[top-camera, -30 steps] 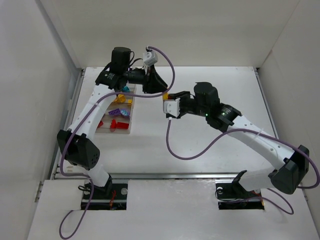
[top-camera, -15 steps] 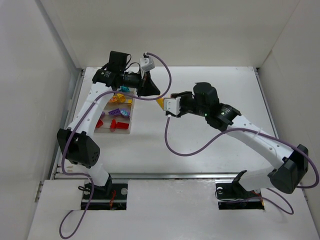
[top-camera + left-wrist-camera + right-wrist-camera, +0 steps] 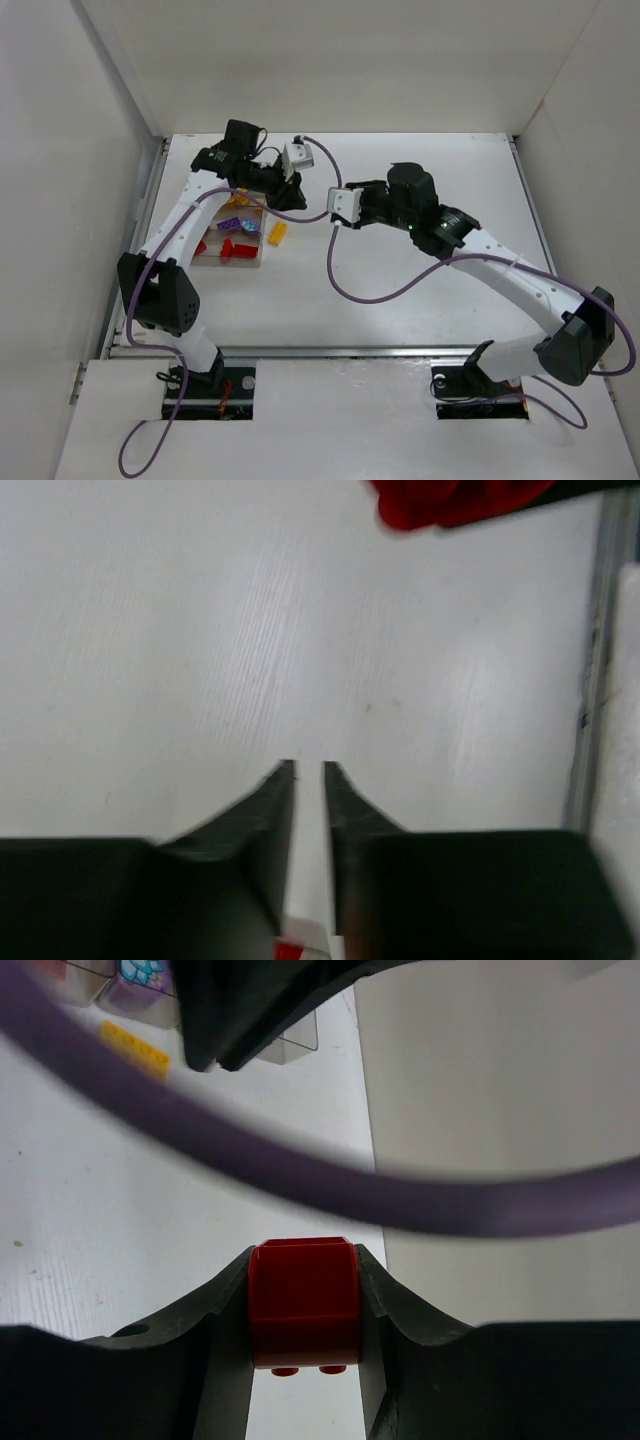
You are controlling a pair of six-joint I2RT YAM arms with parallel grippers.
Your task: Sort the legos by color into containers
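Held 1 red lego (image 3: 303, 1305) in the right hand (image 3: 303, 1256), both fingers pressed flat against its opposite sides, low in the middle of the right wrist view. Showed 2 studs at the lego's bottom edge, so pointed stud-side down the frame, toward the camera. Looked about as wide as tall from there, so could not call a long axis. Sat near the middle of the top view, just right of the left arm's tip.

Found the left hand (image 3: 308, 772) pinched down to a thin slit with nothing between the fingers, over bare white tabletop (image 3: 200, 630). Noted a red blur (image 3: 450, 500) at the top edge of the left wrist view, too smeared to name.

Found 1 yellow lego (image 3: 277, 233) lying flat on the tabletop, left of centre in the top view, just right of the containers (image 3: 258, 255) and apart from them. Ran its long axis steeply from lower left to upper right there.

Saw the containers left of centre, the row running up the frame and leaning slightly right at the top. Counted red legos (image 3: 225, 246) in the lowest compartment, purple legos (image 3: 240, 223) next up, yellow pieces (image 3: 240, 200) above. Could not see the uppermost end, hidden under the left arm.

Saw a purple cable (image 3: 300, 1185) sweeping across the right wrist view.
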